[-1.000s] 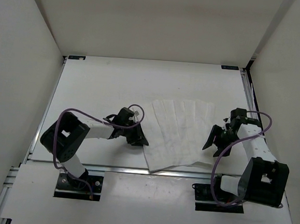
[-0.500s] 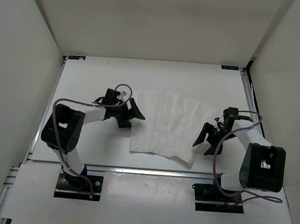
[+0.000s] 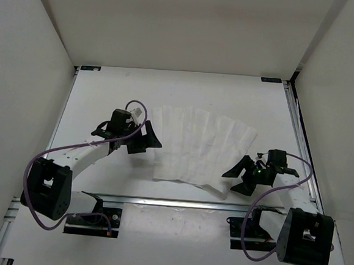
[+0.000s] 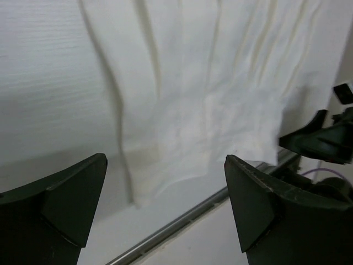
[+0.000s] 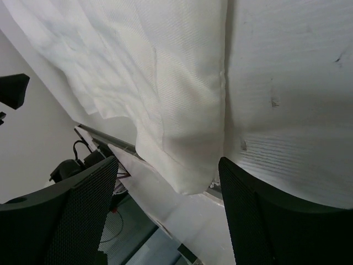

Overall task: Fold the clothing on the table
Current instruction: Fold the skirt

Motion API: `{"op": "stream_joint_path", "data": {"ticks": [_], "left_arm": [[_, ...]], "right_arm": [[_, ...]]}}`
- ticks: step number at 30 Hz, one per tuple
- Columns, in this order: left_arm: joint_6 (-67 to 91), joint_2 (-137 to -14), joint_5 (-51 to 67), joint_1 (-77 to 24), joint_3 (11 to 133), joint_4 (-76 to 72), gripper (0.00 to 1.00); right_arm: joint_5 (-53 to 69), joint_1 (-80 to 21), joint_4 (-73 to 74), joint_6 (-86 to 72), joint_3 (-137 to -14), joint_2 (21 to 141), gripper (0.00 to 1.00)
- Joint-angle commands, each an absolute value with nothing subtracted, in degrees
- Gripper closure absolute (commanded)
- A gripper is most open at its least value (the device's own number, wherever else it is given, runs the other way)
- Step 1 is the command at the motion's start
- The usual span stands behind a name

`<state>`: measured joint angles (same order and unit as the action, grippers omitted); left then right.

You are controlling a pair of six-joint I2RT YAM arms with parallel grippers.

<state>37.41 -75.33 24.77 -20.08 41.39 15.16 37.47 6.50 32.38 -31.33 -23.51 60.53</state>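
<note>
Clothing [image 3: 197,147] is laid flat on the table [image 3: 107,90], pleat creases fanned, near edge close to the aluminium rail [image 3: 171,201]. It is flanked by the 2 grippers. Left gripper [image 3: 145,140] is seen just beside the left edge, fingers wide apart, nothing clamped. Right gripper [image 3: 238,178] is seen at the near right corner, fingers apart, cloth not gripped.

White clothing [image 5: 165,83] on the table [image 5: 292,110], its corner between wide-apart jaws of the right gripper [image 5: 167,165].
</note>
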Motion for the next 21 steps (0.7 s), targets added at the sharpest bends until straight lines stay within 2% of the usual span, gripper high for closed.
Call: {"op": "stream_joint_path", "data": {"ticks": [1, 4, 9, 12, 21], "left_arm": [[28.47, -73.40, 19.17, -20.30, 41.67, 24.43, 0.01], [27.88, -71.19, 25.28, -19.77, 37.62, 24.44, 0.02], [25.57, -69.70, 16.62, -24.35, 38.68, 29.53, 0.02], [29.61, -68.47, 19.86, -22.68, 34.73, 25.93, 0.01], [31.73, -71.80, 17.75, -23.90, 31.90, 19.43, 0.02]], "right_arm": [[36.66, 5.19, 29.71, -34.01, -20.84, 57.84, 0.21], [34.64, 6.41, 32.51, -30.34, -20.13, 55.82, 0.22], [35.33, 6.15, 33.66, -31.90, -19.34, 53.88, 0.21], [34.19, 6.15, 34.01, -33.39, -18.20, 51.95, 0.21], [30.23, 2.56, 34.98, -36.21, -16.79, 50.97, 0.28]]}}
